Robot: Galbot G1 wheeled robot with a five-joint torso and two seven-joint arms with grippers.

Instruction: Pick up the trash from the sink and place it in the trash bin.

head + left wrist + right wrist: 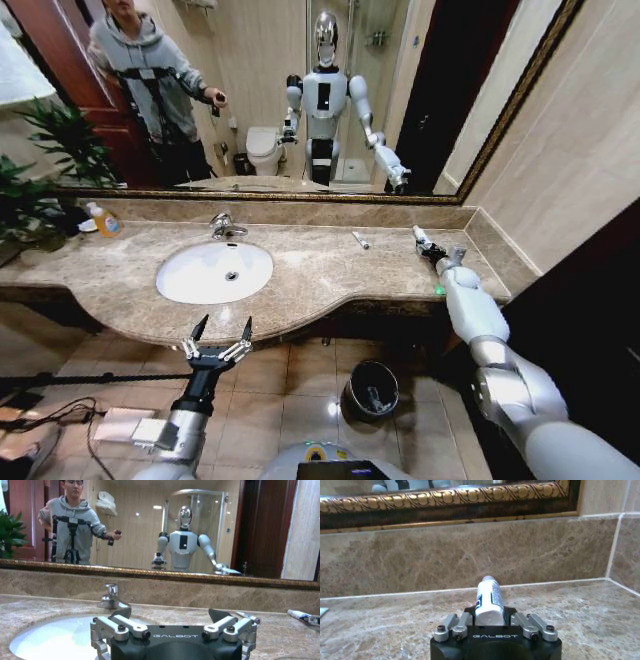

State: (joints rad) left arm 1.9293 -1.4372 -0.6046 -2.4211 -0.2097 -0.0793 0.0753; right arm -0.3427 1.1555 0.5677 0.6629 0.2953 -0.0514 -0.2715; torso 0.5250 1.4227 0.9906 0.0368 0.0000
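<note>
The white oval sink (190, 285) sits in the brown marble countertop, with its faucet (224, 226) behind it. My right gripper (428, 246) hovers low over the counter's far right end, closing on a white-and-blue tube (488, 598) that sticks out toward the wall. Another small white tube (360, 240) lies on the counter between the sink and that gripper. My left gripper (221, 333) hangs open in front of the counter's edge, below the sink (45, 637), with nothing between its fingers. The black trash bin (372, 388) stands on the floor under the counter.
A yellow soap bottle (104, 220) stands at the counter's left end beside a green plant (40, 170). A gold-framed mirror (300, 100) runs along the wall behind. Cables and a white box (120, 425) lie on the tiled floor at the left.
</note>
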